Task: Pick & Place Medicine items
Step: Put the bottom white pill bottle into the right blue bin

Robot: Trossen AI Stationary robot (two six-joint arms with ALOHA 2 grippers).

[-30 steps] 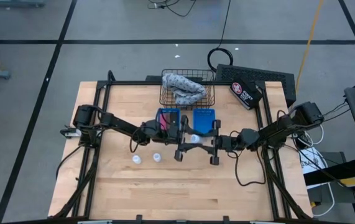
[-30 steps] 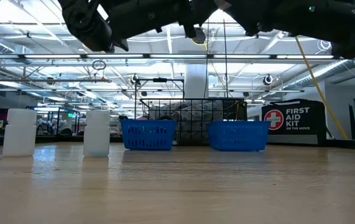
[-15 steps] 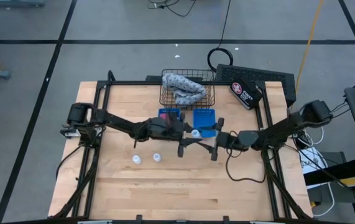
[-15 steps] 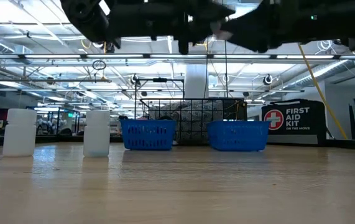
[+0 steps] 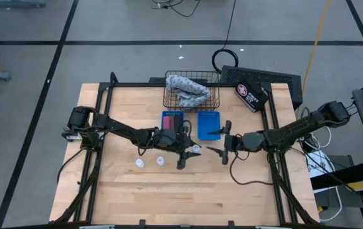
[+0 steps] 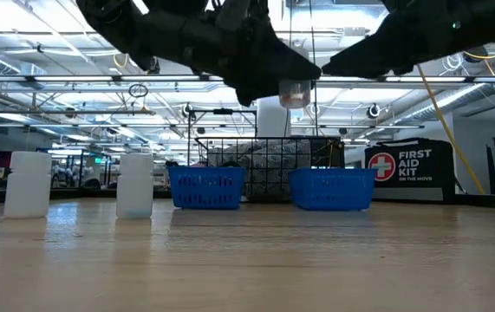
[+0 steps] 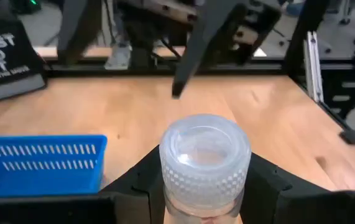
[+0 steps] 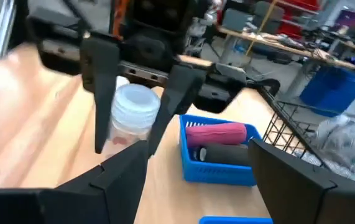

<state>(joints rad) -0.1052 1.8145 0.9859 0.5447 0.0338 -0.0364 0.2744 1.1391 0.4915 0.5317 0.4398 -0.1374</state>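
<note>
Left gripper (image 5: 191, 151) clamped on a bottle (image 7: 204, 163) held above the surface, right gripper (image 5: 217, 141) spread wide just beside it; risk: bottle slips from the grip, or the fingers clash.

bottle (image 7: 205, 163): white | baskets (image 6: 205, 187): blue | oblong pieces (image 8: 220, 132): pink, black | cloth (image 5: 186, 88): grey-blue patterned

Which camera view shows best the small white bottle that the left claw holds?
The left wrist view: the bottle fills the frame between the left claw's fingers. High view shows a speck; low view, it hanging; right wrist view, its side.
</note>
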